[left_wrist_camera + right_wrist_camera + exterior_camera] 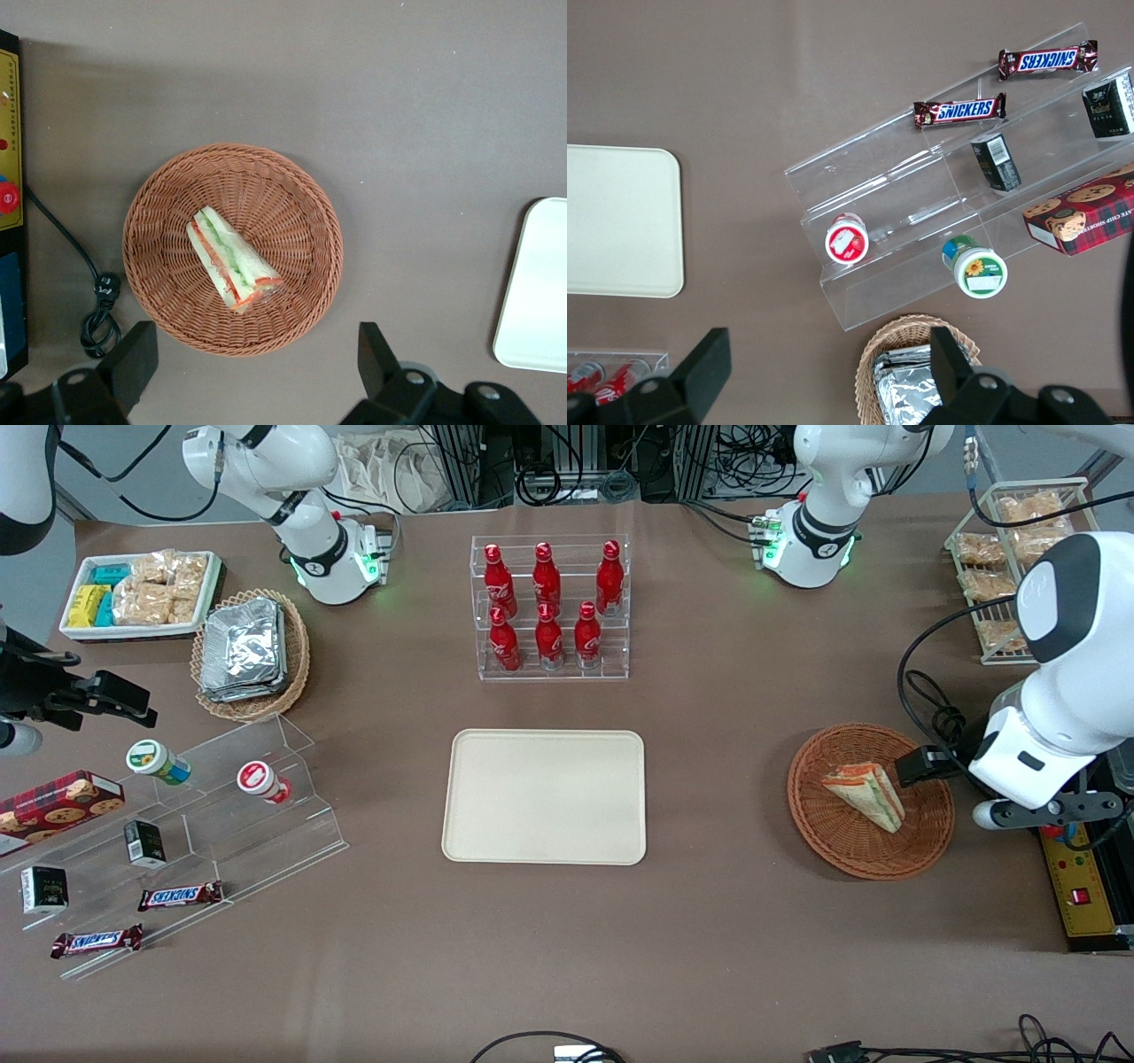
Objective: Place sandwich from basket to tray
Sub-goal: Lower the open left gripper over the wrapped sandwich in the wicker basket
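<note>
I saw the sandwich (232, 260) lying in the basket (304, 202), directly under my gripper (257, 372). The gripper hovered above it with fingers wide open, holding nothing. The tray (545, 796) lay well apart.

Overhead front view, two downward wrist views

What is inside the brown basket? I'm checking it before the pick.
One sandwich lies in the basket; whatever is beneath it is covered. The hand hovers open above the basket.
</note>
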Tool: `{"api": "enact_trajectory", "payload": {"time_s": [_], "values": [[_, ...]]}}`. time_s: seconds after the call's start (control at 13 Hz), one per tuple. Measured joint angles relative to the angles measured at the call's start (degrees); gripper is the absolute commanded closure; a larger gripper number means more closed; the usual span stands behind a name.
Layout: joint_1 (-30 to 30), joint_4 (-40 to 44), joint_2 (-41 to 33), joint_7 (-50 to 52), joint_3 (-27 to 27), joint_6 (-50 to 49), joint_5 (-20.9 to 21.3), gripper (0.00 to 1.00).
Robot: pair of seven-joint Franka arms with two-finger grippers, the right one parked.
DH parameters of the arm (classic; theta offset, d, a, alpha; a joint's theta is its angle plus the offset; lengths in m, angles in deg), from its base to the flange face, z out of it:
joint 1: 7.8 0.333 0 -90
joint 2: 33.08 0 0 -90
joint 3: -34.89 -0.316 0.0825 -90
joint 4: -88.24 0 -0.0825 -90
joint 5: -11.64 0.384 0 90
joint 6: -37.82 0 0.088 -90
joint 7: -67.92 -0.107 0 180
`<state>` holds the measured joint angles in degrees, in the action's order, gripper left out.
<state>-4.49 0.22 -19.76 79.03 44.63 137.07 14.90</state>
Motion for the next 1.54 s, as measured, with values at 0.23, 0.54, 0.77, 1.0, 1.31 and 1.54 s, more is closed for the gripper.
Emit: {"api": "enact_trajectory", "payload": {"time_s": [0.23,0.54,0.77,1.0,1.31,1.54], "values": [[0.08,0.0,0.04,0.0,-0.03,0.0,0.0,0.0],[0.09,0.0,0.32,0.12,-0.11,-0.47,-0.05,0.0],[0.13,-0.7,1.11,4.77,-0.27,-2.08,-0.03,0.0],[0.19,-2.89,1.93,19.17,-0.99,-2.07,-0.04,0.0],[0.18,-3.62,5.09,33.82,-1.02,0.21,-0.06,0.0],[0.18,-7.4,7.14,38.42,-1.03,5.12,-0.04,0.0]]}}
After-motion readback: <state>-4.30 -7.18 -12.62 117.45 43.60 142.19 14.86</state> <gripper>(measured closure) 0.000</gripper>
